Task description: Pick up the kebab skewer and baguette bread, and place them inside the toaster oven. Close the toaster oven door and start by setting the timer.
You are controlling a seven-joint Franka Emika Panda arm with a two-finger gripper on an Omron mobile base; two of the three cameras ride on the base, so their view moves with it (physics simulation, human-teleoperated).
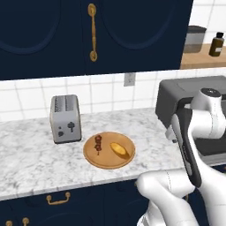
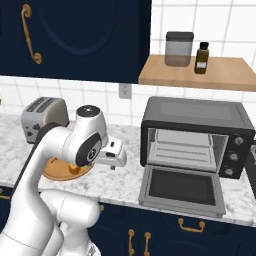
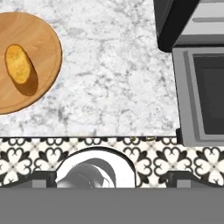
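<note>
The tool (image 3: pixel 112 179) hangs released above the bench (image 1: pixel 31 159) edge; kebab skewer (image 1: pixel 98 144) and baguette bread (image 1: pixel 119 150) lie side by side on the wooden plate (image 1: pixel 109 162) (toaster oven door (image 2: pixel 182 191) down).

No readable text, brand, number or sign anywhere. Small dark control marks on the front of the silver toaster (image 1: pixel 65 119), too small to make out; knobs down the right side of the toaster oven (image 2: pixel 195 137) unlabelled as far as can be told. Dark bottle (image 2: pixel 201 58) on the far wooden shelf (image 2: pixel 200 75) with a label patch, blank or too blurred to read.
</note>
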